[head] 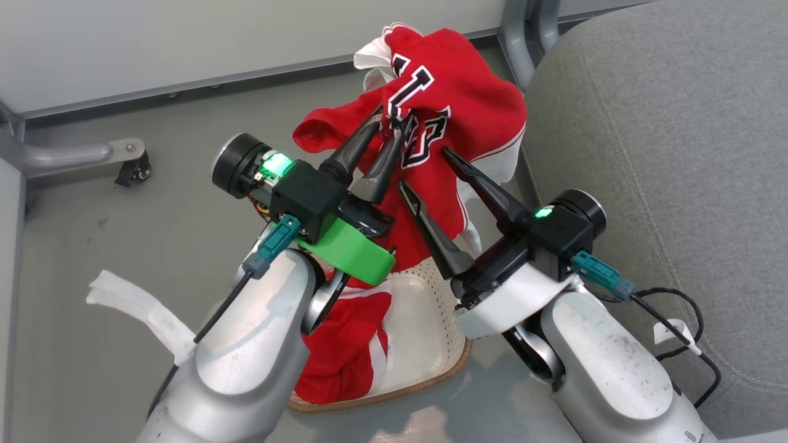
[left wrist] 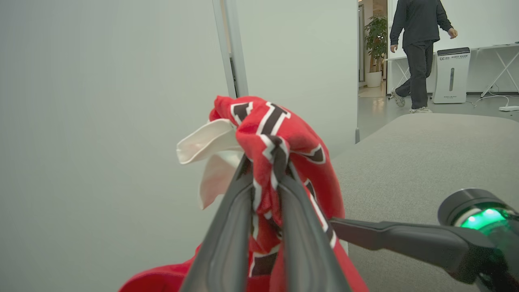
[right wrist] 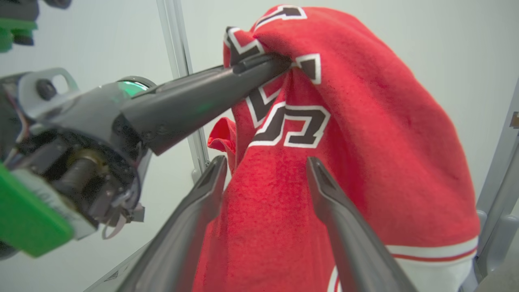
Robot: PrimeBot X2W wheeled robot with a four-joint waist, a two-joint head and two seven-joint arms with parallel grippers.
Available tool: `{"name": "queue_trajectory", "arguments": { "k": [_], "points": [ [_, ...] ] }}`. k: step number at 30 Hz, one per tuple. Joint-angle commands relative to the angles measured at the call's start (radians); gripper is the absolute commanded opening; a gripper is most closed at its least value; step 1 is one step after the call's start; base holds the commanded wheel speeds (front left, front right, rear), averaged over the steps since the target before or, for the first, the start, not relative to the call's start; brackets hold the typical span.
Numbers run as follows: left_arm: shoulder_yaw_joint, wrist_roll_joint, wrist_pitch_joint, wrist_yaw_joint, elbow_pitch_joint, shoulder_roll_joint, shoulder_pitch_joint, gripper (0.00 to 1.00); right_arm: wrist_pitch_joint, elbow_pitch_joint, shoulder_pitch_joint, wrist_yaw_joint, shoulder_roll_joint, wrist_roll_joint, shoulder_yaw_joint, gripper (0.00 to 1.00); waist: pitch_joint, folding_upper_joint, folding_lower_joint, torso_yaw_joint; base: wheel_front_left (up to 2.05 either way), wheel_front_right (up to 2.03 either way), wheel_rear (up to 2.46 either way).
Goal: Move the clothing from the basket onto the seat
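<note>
Hanging above the basket, beside the seat, the clothing is pinched at its lettering by the left gripper; the right gripper stands spread wide, gripping nothing. A good carry would go rightward, high enough that the trailing fabric clears the seat's edge. The head view shows more red fabric in the basket; the left wrist view shows a person beyond the seat.

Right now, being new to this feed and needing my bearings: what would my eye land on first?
A bright red garment hangs in mid-air, pinched in the left gripper above the basket, with the right gripper open beside it. The grey seat lies to the right, and a person walks in the left wrist view's background.
</note>
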Motion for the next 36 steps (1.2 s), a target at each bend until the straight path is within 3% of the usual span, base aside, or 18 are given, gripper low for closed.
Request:
{"name": "queue_trajectory", "arguments": {
  "k": [1,8,17,28,29,30,36],
  "points": [
    [-0.001,-0.005,-0.001,0.0,-0.008,-0.007,-0.019,0.0,-0.005,0.011,-0.015,0.0,-0.004,0.005,0.0,1.0,0.01,0.0,0.0,0.009,0.0,0.0,0.0],
    [-0.036,-0.018,-0.001,0.02,-0.028,-0.019,-0.008,0.0,-0.004,0.091,-0.044,0.0,-0.004,-0.013,0.0,1.0,0.027,0.0,0.0,0.03,0.0,0.0,0.0],
    [-0.124,-0.088,-0.001,0.084,-0.083,-0.019,-0.016,0.0,-0.004,0.159,-0.067,0.0,-0.004,0.045,0.007,1.0,0.04,0.0,0.0,0.043,0.0,0.0,0.0],
    [-0.183,-0.127,-0.001,0.132,-0.105,-0.02,-0.021,0.0,-0.004,0.153,-0.074,0.0,-0.004,0.119,0.004,1.0,0.043,0.0,0.0,0.05,0.0,0.0,0.0],
    [-0.186,-0.127,-0.001,0.134,-0.105,-0.02,-0.02,0.0,-0.004,0.154,-0.069,0.0,-0.004,0.133,-0.001,0.1,0.042,0.0,0.0,0.051,0.0,0.0,0.0],
    [-0.189,-0.127,-0.001,0.136,-0.106,-0.02,-0.019,0.0,-0.004,0.156,-0.067,0.0,-0.004,0.133,-0.003,0.0,0.042,0.0,0.0,0.051,0.0,0.0,0.0],
    [-0.189,-0.127,-0.001,0.14,-0.094,-0.02,-0.011,0.0,-0.003,0.156,-0.056,0.0,-0.004,0.126,0.0,0.0,0.034,0.0,0.0,0.047,0.0,0.0,0.0]
  ]
}}
